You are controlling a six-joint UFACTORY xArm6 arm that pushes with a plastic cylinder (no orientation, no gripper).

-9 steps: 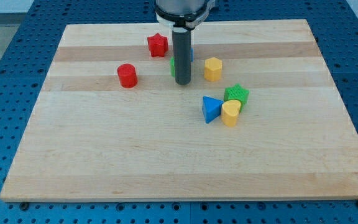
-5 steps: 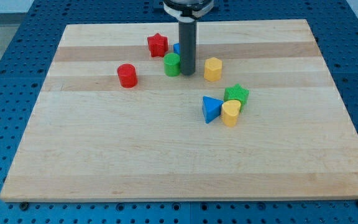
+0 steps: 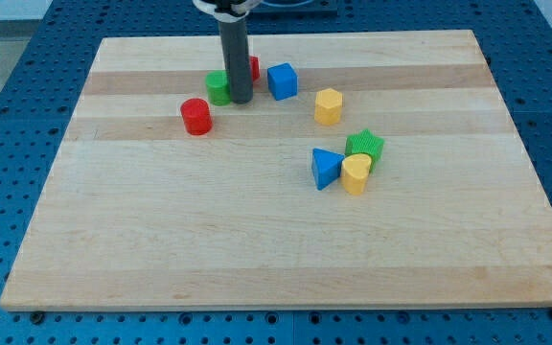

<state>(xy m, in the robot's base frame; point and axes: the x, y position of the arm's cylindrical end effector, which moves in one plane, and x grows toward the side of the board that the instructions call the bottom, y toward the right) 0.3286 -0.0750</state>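
My tip (image 3: 241, 100) — against green block (image 3: 218, 88)

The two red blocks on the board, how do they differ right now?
The red cylinder stands fully visible and apart at the view's left; the red star is mostly hidden behind the rod, beside my tip. The cylinder touches nothing; the star sits close to the green block. Both share one red.

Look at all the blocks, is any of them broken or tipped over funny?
Nothing looks broken or spilled. My tip presses against the green block and hides most of the red block behind it. The blue triangle, green star and yellow block huddle together at the view's right.
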